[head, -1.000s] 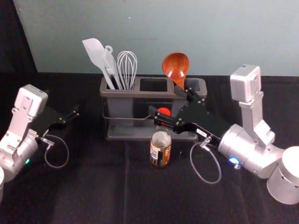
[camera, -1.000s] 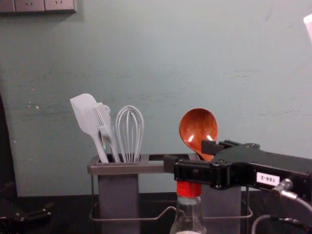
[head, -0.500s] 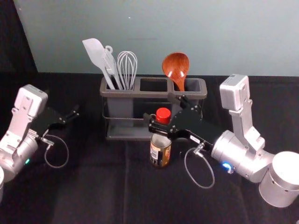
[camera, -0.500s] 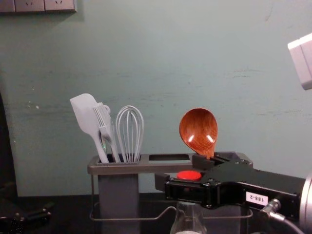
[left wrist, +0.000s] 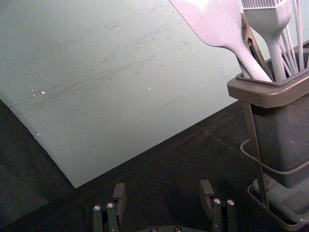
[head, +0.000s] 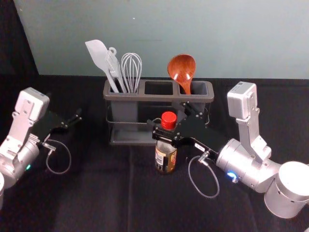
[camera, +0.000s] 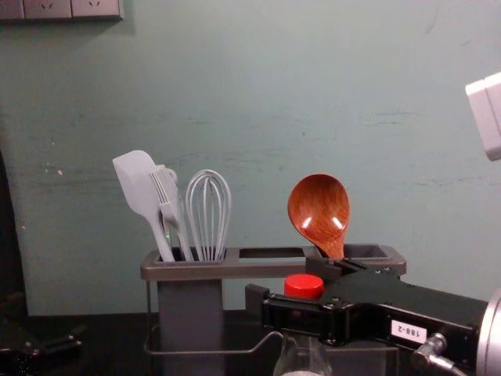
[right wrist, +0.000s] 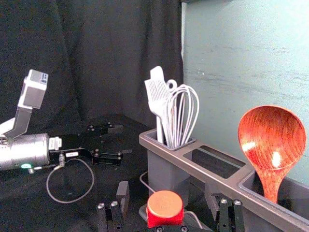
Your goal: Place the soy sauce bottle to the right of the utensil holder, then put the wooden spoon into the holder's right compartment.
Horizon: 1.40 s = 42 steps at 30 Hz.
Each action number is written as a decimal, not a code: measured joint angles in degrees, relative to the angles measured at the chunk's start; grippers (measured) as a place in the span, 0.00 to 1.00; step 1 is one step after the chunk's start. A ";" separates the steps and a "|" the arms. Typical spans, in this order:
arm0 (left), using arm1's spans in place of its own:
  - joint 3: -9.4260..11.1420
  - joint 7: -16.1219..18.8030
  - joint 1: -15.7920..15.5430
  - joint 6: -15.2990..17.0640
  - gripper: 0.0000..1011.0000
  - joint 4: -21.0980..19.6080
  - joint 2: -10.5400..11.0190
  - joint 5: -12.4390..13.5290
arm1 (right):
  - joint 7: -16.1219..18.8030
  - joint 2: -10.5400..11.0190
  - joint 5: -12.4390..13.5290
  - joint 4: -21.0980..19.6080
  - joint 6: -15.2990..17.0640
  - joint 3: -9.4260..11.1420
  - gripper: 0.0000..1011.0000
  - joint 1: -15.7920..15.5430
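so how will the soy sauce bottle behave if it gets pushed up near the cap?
Probably stiff: the soy sauce bottle has clear, glass-like shoulders. Likely to tip, since the red cap sits well above the base. The rounded body may roll if it goes over.

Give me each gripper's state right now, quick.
Left gripper: open, empty, left of the utensil holder.
Right gripper: open, around the soy sauce bottle, not closed on it.

Our silver arms [head: 248, 162] had looped grey cables [head: 212, 196], one green light [head: 28, 167], one blue light [head: 232, 175]; our black right gripper [head: 168, 115], a white "188-2" label [camera: 409, 330].
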 joint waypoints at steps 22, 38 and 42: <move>0.00 0.00 0.00 0.00 0.99 0.00 0.00 0.00 | -0.04 -0.20 0.29 0.59 0.41 -0.30 0.99 -0.06; 0.00 0.00 0.00 0.00 0.99 0.00 0.00 0.00 | -0.04 -0.35 0.29 0.95 -0.29 -0.27 0.86 -0.17; 0.00 0.00 0.00 0.00 0.99 0.00 0.00 0.00 | -0.04 -0.38 0.26 1.00 -0.46 -0.24 0.76 -0.23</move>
